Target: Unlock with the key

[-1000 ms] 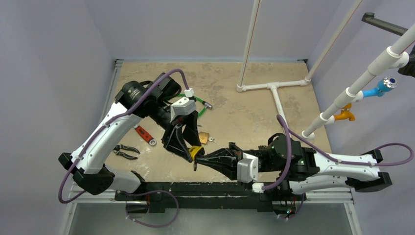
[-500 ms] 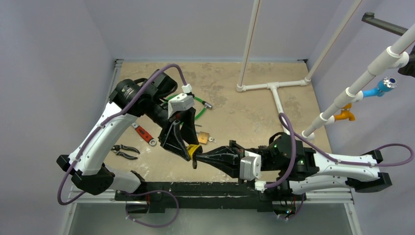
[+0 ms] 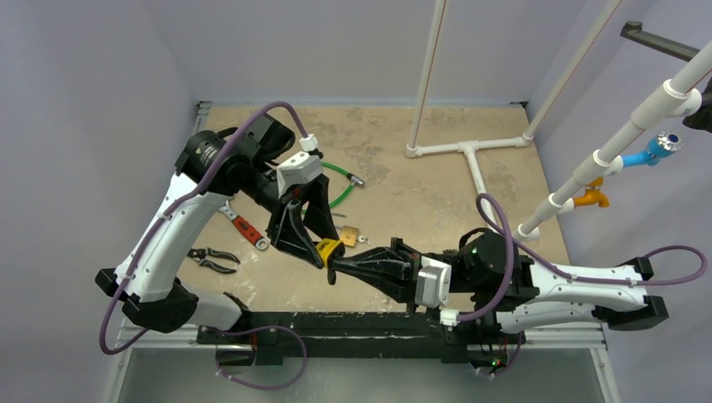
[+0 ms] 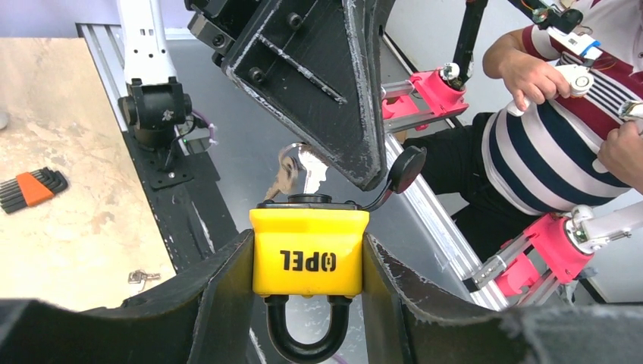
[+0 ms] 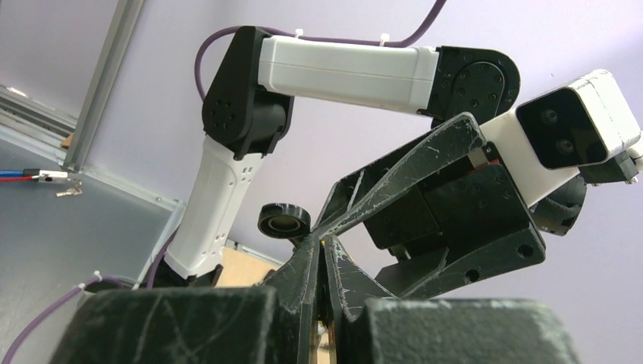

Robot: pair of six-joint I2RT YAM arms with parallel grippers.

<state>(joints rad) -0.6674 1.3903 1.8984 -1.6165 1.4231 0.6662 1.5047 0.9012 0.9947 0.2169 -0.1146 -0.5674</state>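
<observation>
A yellow padlock (image 4: 307, 262) with a black shackle (image 4: 307, 341) is clamped between the fingers of my left gripper (image 4: 307, 250), held above the table's near edge (image 3: 327, 248). My right gripper (image 3: 336, 267) reaches in from the right, shut on a silver key (image 4: 305, 170). The key's tip sits at the black keyhole end of the padlock. A black dust cap (image 4: 407, 165) dangles beside the keyhole. In the right wrist view the fingers (image 5: 312, 262) are pressed together, and the key between them is barely visible.
A brass padlock with keys (image 3: 350, 236), a green cable (image 3: 340, 180), a red-handled wrench (image 3: 248, 231) and pliers (image 3: 214, 259) lie on the table. White pipe frame (image 3: 466, 149) stands at the back right. A person (image 4: 561, 136) sits past the near edge.
My left arm has carried the yellow padlock a little up. My right gripper has followed it with the key, staying at the keyhole end.
</observation>
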